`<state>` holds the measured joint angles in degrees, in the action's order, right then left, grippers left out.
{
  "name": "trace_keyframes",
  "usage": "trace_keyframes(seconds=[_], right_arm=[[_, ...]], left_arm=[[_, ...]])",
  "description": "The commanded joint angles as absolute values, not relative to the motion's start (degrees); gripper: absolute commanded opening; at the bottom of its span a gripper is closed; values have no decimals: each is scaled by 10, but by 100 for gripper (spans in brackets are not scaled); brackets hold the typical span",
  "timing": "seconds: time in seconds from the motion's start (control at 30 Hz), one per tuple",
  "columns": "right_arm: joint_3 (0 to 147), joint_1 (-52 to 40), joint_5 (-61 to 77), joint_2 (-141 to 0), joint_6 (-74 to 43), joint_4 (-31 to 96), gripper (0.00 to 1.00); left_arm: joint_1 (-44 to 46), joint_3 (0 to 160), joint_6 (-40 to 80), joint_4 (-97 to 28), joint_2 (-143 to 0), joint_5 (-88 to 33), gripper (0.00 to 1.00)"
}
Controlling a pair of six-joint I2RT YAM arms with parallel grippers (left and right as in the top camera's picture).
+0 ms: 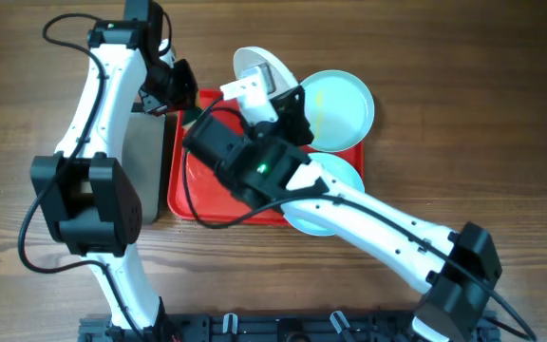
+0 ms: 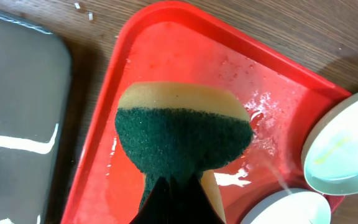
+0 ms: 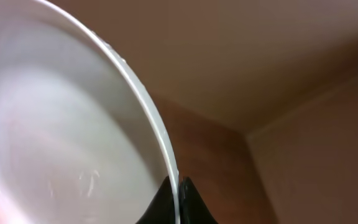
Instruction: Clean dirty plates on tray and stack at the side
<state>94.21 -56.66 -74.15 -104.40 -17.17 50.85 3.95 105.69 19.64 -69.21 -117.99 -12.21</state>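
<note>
Pinched the cream-white plate (image 1: 252,63) by its rim in the closed right gripper (image 3: 178,200), tilted up above the far side of the tray (image 2: 185,43), just right of the sponge (image 2: 182,137) clamped in the closed left gripper (image 2: 169,202) over the left half

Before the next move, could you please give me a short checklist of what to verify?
1. Right gripper shut on the white plate's rim: ok.
2. Left gripper shut on the sponge: ok.
3. Sponge touching the white plate: not ok, apart.
4. White plate clean: cannot tell.
5. Turquoise plates stacked at the side: not ok, both overlap the red tray.
</note>
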Motion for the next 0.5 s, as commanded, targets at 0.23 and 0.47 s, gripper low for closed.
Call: trace_keyframes(seconds=[0.23, 0.47], right_arm=[[947, -581, -812, -1031, -151, 498, 4], [947, -580, -773, -1031, -151, 499, 4]], left_arm=[[50, 1052, 202, -687, -1182, -119, 4], [50, 1052, 202, -687, -1182, -119, 4]])
